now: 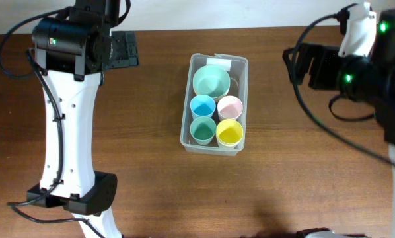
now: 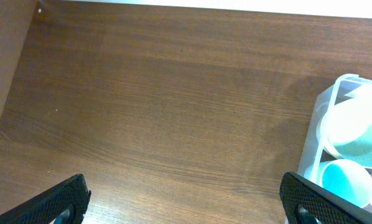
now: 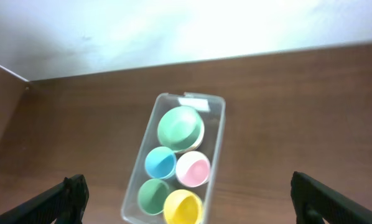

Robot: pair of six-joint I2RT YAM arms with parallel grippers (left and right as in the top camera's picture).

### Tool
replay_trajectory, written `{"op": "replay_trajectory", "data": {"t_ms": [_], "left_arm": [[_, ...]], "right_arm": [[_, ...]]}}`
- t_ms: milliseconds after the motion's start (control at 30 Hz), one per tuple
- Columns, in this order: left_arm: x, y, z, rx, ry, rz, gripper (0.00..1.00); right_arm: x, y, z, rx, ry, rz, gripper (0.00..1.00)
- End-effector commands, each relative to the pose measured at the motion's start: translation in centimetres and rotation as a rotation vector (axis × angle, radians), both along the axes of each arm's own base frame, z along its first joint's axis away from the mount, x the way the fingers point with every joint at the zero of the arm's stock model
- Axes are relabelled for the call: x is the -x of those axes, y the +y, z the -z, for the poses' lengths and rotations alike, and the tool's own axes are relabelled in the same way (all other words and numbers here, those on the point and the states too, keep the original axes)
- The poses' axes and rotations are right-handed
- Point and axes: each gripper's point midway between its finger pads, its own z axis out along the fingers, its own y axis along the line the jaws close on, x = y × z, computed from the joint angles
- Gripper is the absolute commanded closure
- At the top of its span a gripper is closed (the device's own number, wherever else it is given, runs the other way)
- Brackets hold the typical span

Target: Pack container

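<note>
The clear plastic container [image 1: 185,135] stands in the middle of the wooden table, its white label at the far short end. Inside are a mint green bowl [image 1: 210,80] and blue [image 1: 202,106], pink [image 1: 229,106], green [image 1: 203,130] and yellow [image 1: 228,133] cups. The container also shows in the right wrist view [image 3: 216,140] and at the right edge of the left wrist view [image 2: 315,134]. My left gripper [image 2: 186,202] is open and empty, raised at the far left. My right gripper [image 3: 192,199] is open and empty, raised at the far right.
The left arm's white column and base [image 1: 69,165] stand at the front left. The right arm's black body [image 1: 356,73] and cables fill the far right. A wall runs along the table's far edge [image 3: 173,37].
</note>
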Motion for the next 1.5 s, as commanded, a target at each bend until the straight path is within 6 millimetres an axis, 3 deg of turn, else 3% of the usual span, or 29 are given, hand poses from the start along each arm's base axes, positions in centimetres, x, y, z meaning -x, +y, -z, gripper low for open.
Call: {"op": "replay_trajectory", "data": {"t_ms": [0, 167, 333, 467, 733, 933, 1033, 1233, 1467], "left_arm": [[0.5, 0.4, -1.3, 0.004, -0.039, -0.02, 0.0], [0.5, 0.4, -1.3, 0.005, -0.039, -0.02, 0.0], [0.5, 0.4, -1.3, 0.004, -0.039, -0.02, 0.0], [0.5, 0.4, -1.3, 0.004, -0.039, -0.02, 0.0], [0.5, 0.4, -1.3, 0.005, -0.039, -0.02, 0.0], [0.5, 0.4, -1.3, 0.004, -0.039, -0.02, 0.0], [0.5, 0.4, -1.3, 0.004, -0.039, -0.02, 0.0], [0.5, 0.4, -1.3, 0.004, -0.039, -0.02, 0.0], [0.5, 0.4, -1.3, 0.005, -0.039, -0.02, 0.0]], "right_arm": [[1.0, -2.6, -1.3, 0.136, -0.096, 0.116, 0.01], [0.9, -3.7, -1.7, 0.146, -0.227, 0.179, 0.01], [1.2, -5.5, 0.8, 0.17, -0.338, 0.28, 0.01], [2.8, -6.2, 6.3, 0.184, -0.332, 0.304, 0.01], [6.8, -6.8, 19.4, 0.199, -0.289, 0.306, 0.01], [8.8, -8.3, 25.7, 0.163, -0.338, 0.381, 0.01], [9.5, -9.0, 27.2, 0.149, -0.363, 0.416, 0.01], [10.3, -9.6, 28.4, 0.143, -0.412, 0.444, 0.01], [10.3, -9.7, 28.4, 0.151, -0.419, 0.445, 0.01]]}}
